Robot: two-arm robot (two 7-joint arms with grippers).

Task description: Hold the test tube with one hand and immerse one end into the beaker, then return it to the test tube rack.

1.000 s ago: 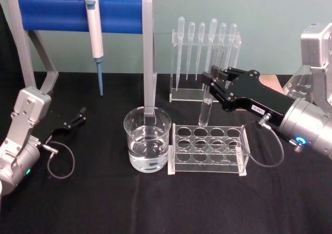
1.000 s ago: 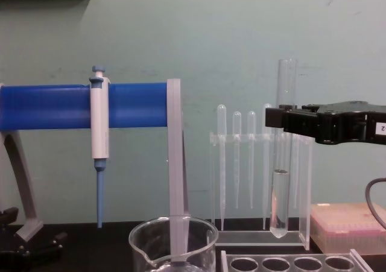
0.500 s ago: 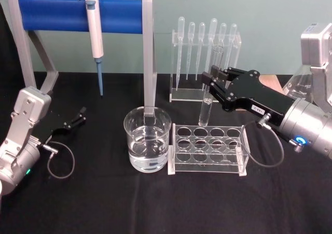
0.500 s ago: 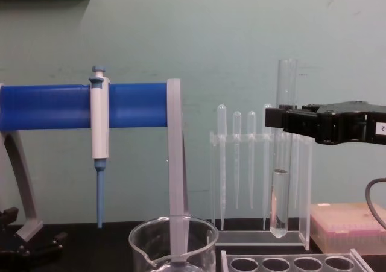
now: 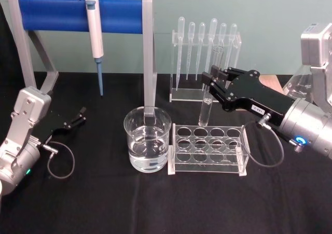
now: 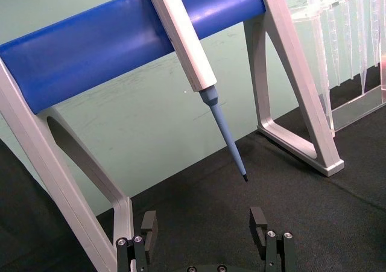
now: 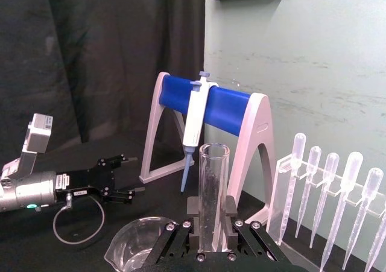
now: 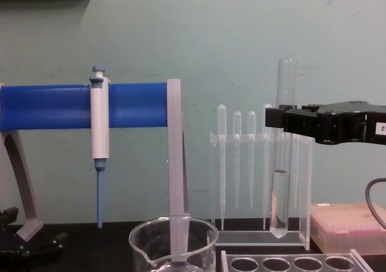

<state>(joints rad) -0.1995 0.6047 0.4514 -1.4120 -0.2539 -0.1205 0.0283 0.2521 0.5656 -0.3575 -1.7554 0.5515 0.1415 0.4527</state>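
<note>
Right black two-jaw tool [image 5: 208, 84]: I'm clenching the clear glass test tube [image 5: 204, 112].
Change: none; no progress.
Left tool [image 5: 83, 114]: parked, released.

Right gripper [image 5: 209, 84] raised with jaws clamped; left gripper [image 5: 79, 114] parked low, jaws apart

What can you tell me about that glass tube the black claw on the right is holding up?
The test tube is clear glass, narrow and long, with an open rimmed top and a rounded closed bottom. Its lower part seems to hold clear liquid. It hangs nearly upright in the air, clamped around its upper half between the black fingers of the right gripper, which is all that touches it. Its bottom hovers just above the back of the clear rack, to the right of the beaker.
</note>
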